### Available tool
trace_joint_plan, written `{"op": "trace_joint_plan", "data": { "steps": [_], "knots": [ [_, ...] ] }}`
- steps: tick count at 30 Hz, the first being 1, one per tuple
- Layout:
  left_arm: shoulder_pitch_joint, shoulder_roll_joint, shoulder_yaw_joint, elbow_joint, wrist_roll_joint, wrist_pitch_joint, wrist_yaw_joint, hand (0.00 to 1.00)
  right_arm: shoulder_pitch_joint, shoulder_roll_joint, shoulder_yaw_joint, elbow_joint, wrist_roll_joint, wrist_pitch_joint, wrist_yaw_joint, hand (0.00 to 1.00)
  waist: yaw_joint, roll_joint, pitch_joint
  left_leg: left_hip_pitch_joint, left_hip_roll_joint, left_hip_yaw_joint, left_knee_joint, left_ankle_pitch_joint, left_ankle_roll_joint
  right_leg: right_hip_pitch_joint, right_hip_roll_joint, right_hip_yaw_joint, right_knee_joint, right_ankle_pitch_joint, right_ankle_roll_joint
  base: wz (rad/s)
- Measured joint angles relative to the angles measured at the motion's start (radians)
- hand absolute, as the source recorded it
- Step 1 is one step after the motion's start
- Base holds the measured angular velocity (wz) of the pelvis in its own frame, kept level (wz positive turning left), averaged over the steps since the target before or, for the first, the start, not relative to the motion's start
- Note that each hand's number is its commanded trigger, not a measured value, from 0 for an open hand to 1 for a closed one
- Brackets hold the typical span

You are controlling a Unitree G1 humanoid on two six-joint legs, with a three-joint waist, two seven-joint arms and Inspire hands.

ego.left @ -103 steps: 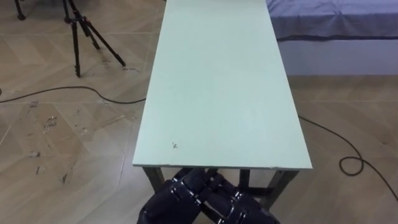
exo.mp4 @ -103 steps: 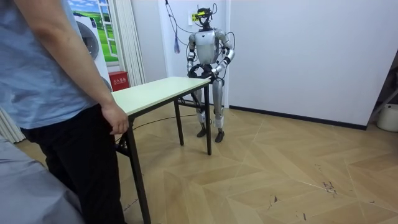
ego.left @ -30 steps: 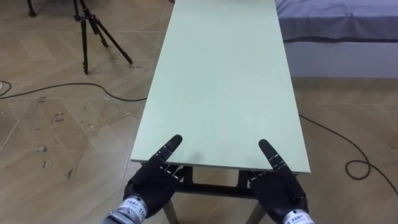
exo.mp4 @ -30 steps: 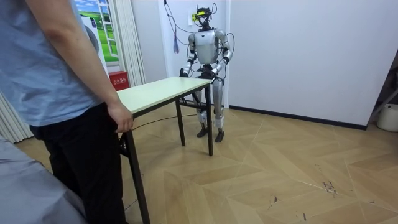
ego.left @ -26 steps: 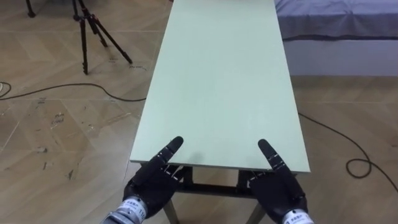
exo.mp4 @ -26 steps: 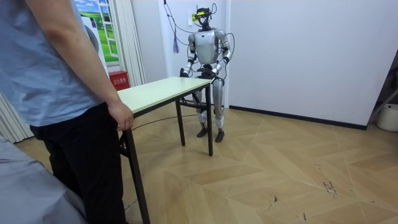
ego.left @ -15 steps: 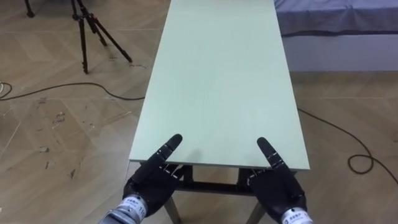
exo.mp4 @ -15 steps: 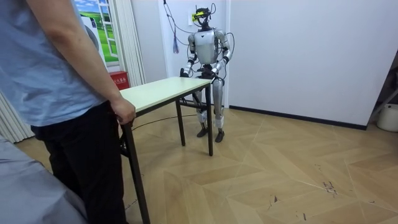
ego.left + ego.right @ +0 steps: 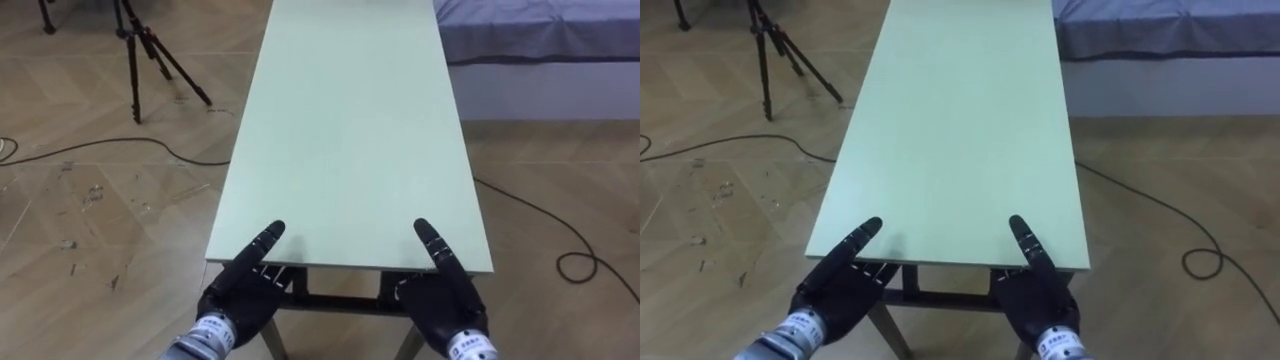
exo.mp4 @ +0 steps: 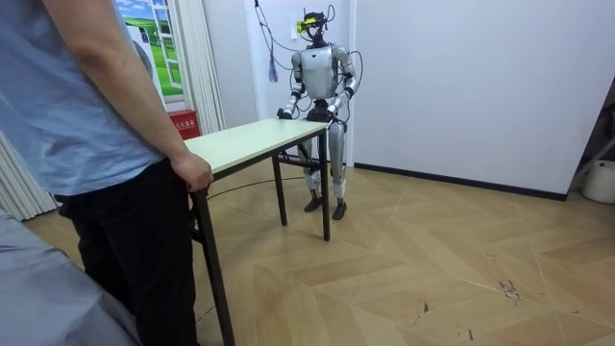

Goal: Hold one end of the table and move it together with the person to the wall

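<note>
**Spotter A:** Since the counter [image 9: 350, 130] runs straight away from your hands, you have its near short edge. At the far end stands the person [image 10: 86, 144], and the person's hand [image 10: 195, 173] rests on that corner. Your left hand [image 9: 238, 288] and right hand [image 9: 442, 298] sit at the near edge, well apart. Each is partly over the top and partly beneath the board. Whether either is clamped on it, I cannot tell.

**Spotter B:** Then treat that as your first risk. If the hold is loose, I judge the board could slide off your hands once the person pulls or lifts, and your end would drop. A lift out of step with theirs would tilt the top and wrench it between you.

**Spotter A:** Mind what is around you too. A tripod [image 9: 135, 50] stands on the floor [image 9: 100, 220] ahead and left of your left hand, near the counter's long side. A bed [image 9: 540, 45] lies ahead and right of your right hand, near the far right corner.

**Spotter B:** So you have a lane between them and little more. Swing the far end left and the counter may catch the tripod. Swing it right and it meets the bed. Behind you the wall [image 10: 461, 77] looks near in the room view, so backing up gives you little room.
</note>
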Motion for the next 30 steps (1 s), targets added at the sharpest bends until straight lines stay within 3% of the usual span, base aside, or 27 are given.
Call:
{"op": "trace_joint_plan", "data": {
  "steps": [4,30],
  "knots": [
    [0.010,-0.010,0.002,0.001,-0.003,0.003,0.039,1.00,0.011,0.006,0.000,-0.008,-0.001,0.018,-0.030,1.00,0.002,-0.002,0.0007,0.000,0.000,0.000,-0.006,0.000,0.000,-0.002,0.000,0.000,-0.002,0.000,0.000,0.00],
    [0.019,-0.018,0.004,-0.003,0.039,0.003,0.061,1.00,0.013,0.018,0.002,-0.043,-0.045,0.010,-0.089,1.00,0.004,-0.004,0.0005,0.013,0.000,0.012,-0.022,0.000,0.000,-0.001,0.002,0.018,-0.004,0.000,0.000,-0.01]
  ]
}}
